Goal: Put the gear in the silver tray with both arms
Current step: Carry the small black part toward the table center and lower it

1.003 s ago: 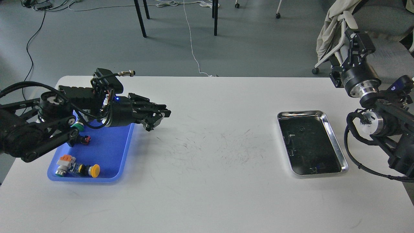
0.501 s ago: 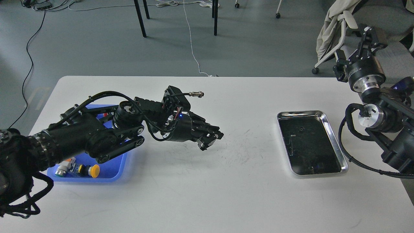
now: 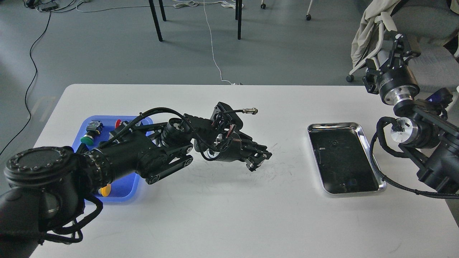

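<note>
My left gripper (image 3: 259, 162) hangs low over the middle of the white table, its fingers drawn together on a small greyish piece at the tips, which I take for the gear (image 3: 252, 165); most of it is hidden. The silver tray (image 3: 333, 125) lies to the right with nothing on its dark mirror bottom, about a hand's width from the left gripper. Past the table's far right corner, my right gripper (image 3: 401, 43) points up and away, above the tray's level. Its fingers are seen from the side, wide apart.
A blue plastic tray (image 3: 107, 123) at the left holds a green push-button (image 3: 86, 138), a yellow button (image 3: 104, 191) and other small parts, half hidden by my left arm. A silver cable plug (image 3: 250, 111) sticks out above the left wrist. Chair legs and cables lie beyond the table.
My left arm has swung right from over the blue tray to the table's middle, gripper staying shut. The right gripper has turned and shifted slightly at the far right.
</note>
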